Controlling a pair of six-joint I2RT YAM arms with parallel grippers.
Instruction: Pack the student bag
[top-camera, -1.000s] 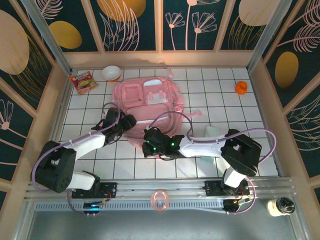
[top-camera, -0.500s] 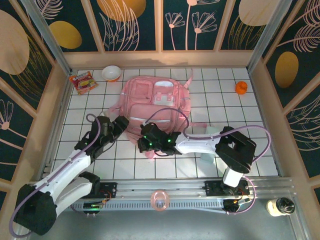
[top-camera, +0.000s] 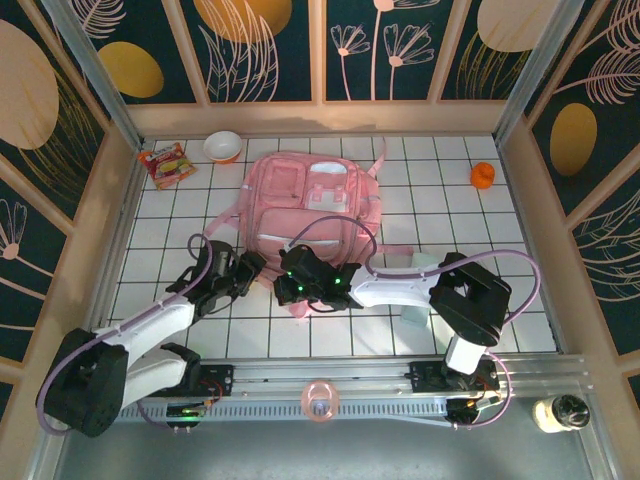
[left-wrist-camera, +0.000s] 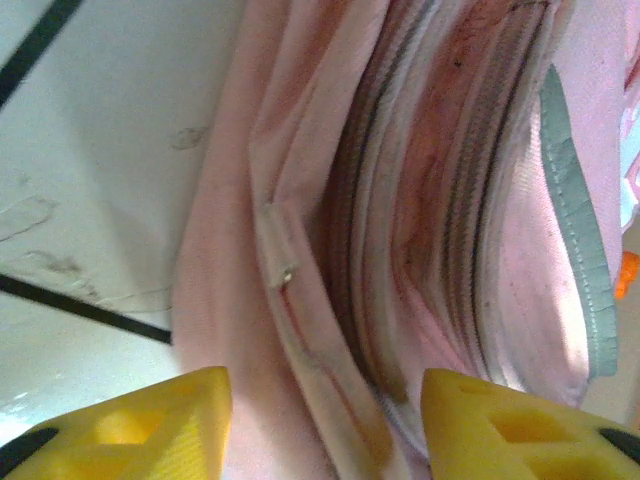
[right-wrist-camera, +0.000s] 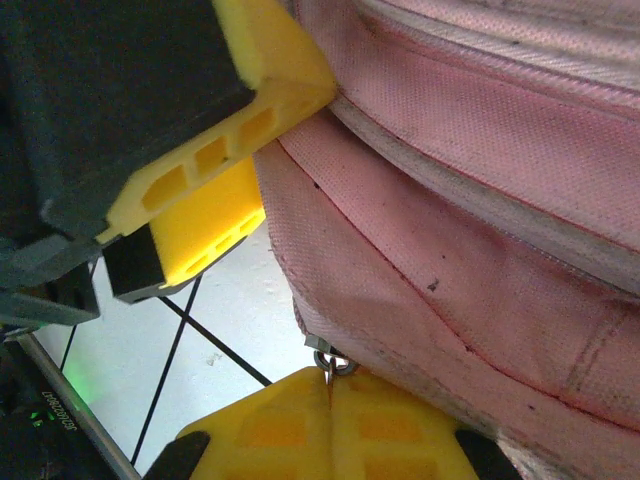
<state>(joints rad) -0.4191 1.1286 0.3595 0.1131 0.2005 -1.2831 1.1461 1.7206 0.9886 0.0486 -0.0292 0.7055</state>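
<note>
While the bag (top-camera: 315, 205) lies mid-frame on the desk (top-camera: 430, 210), we find the right gripper (right-wrist-camera: 330, 400) closed on the zip pull (right-wrist-camera: 330, 362) at its lower edge, the left gripper (left-wrist-camera: 320, 410) apart, astride the adjoining fabric. We advise clamping that fabric firmly, then drawing the zip steadily along its track.

The white tiled table (top-camera: 430, 200) carries the student bag (top-camera: 315, 200), a bowl (top-camera: 222, 146), a snack packet (top-camera: 163, 164) and an orange object (top-camera: 482, 176).
</note>
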